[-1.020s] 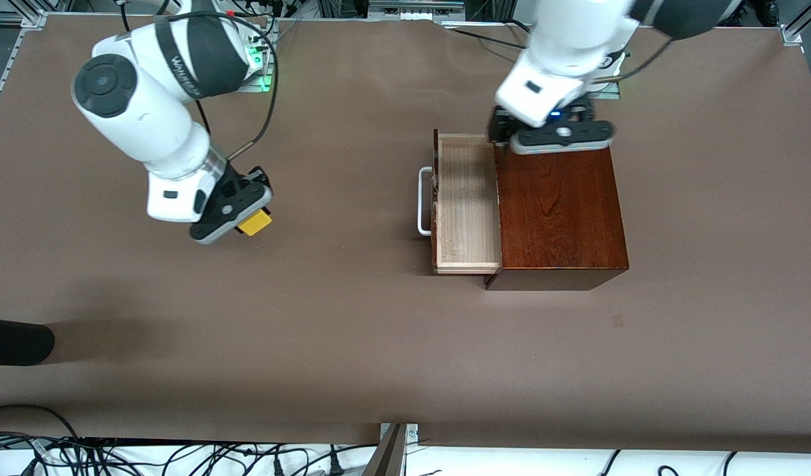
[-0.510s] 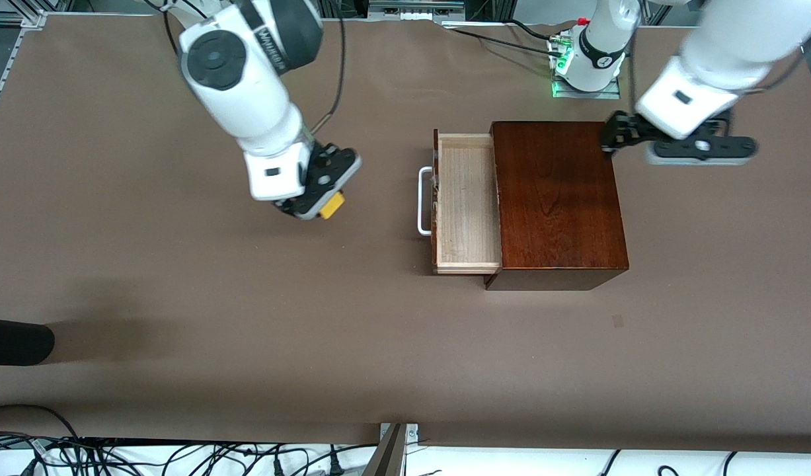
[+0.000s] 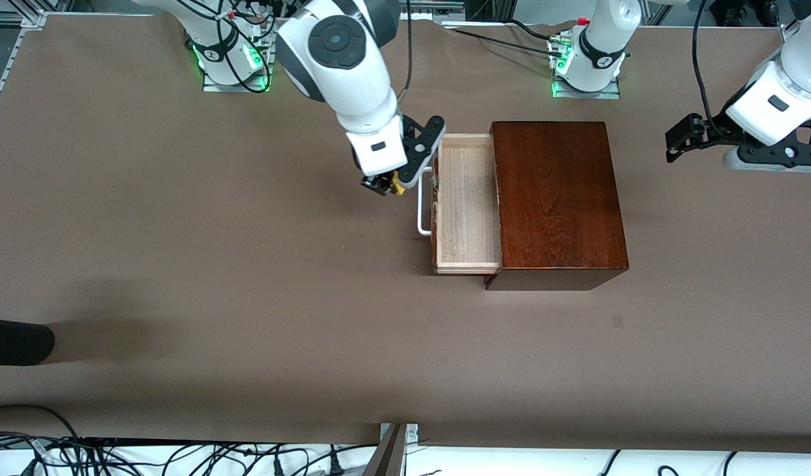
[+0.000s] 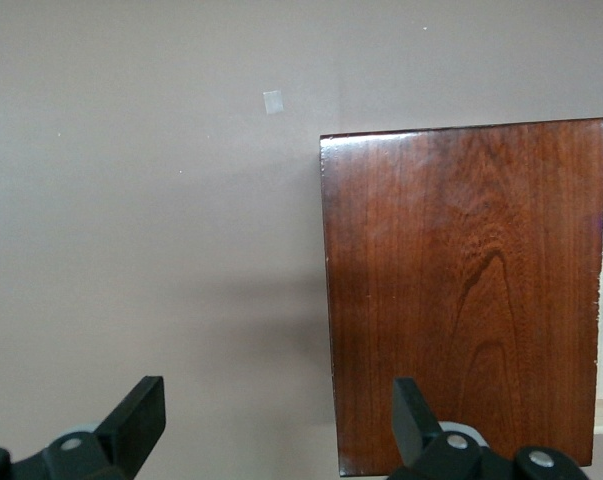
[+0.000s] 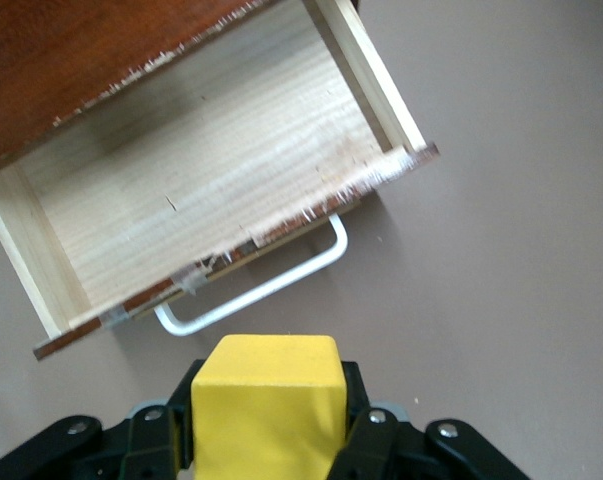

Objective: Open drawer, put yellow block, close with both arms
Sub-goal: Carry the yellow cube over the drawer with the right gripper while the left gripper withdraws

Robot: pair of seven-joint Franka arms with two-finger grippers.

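Since the earlier frame the yellow block is being carried — clamped in the right gripper — to the handle of the open drawer, ready for dropping; the left gripper is being held spread wide, empty, clear of the box.

Brown table, edge cables.

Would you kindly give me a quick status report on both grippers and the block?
Right gripper shut on yellow block, in the air just short of the drawer's white handle. Drawer open, tray bare. Left gripper open, waiting beside the mahogany box.
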